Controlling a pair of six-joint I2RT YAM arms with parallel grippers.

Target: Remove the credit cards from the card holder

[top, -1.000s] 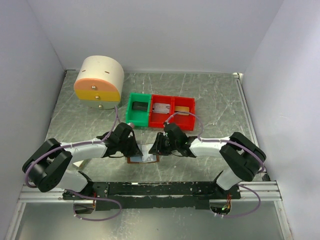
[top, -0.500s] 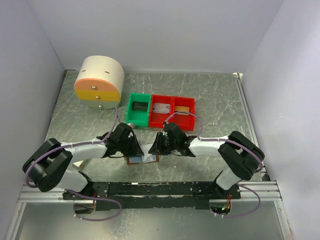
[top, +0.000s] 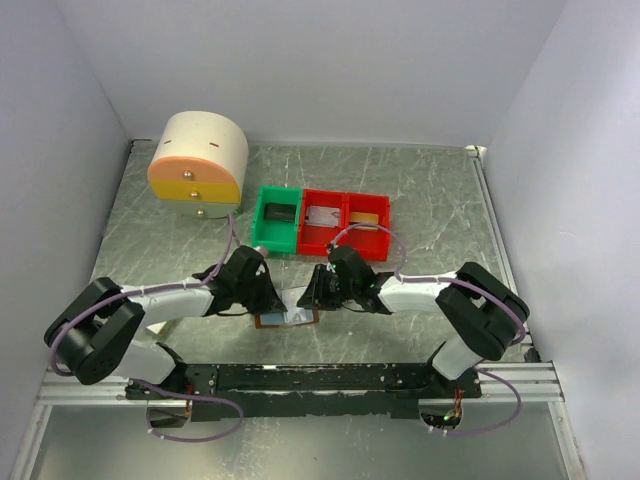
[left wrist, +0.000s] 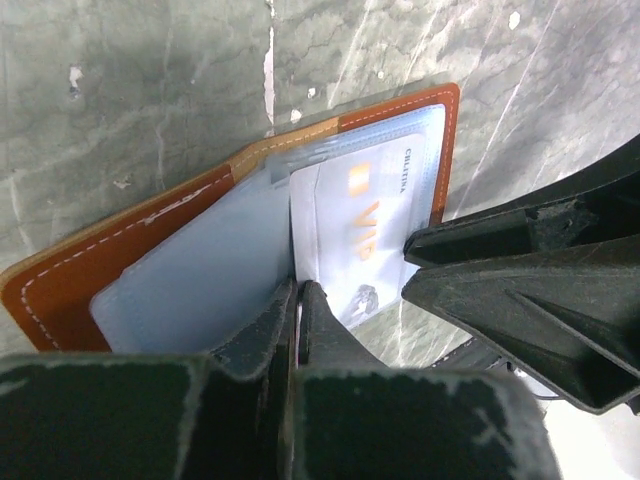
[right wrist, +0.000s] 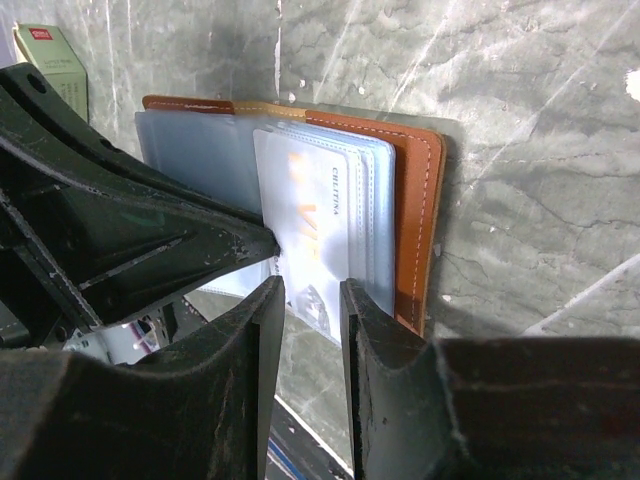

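The brown card holder [left wrist: 70, 290] lies open on the table near the front edge [top: 288, 319], pale-blue sleeves up. A white credit card [left wrist: 355, 230] with orange lettering sticks out of a sleeve past the holder's edge. My left gripper [left wrist: 297, 289] is shut, and a pale sliver of the card's near-left corner sits between its tips. My right gripper [right wrist: 312, 290] faces it from the other side. Its jaws stand apart astride the card's [right wrist: 305, 220] protruding corner without touching it. Other cards are hidden in the sleeves [right wrist: 375, 200].
A green bin [top: 277, 218] and two red bins [top: 345, 222] stand behind the holder. A round cream drawer unit [top: 198, 160] is at the back left. A small box [right wrist: 50, 60] lies off to one side. White walls enclose the table.
Both grippers stay over the card holder. The left jaws opened a little and shut again at the card's corner. The right gripper has barely shifted.
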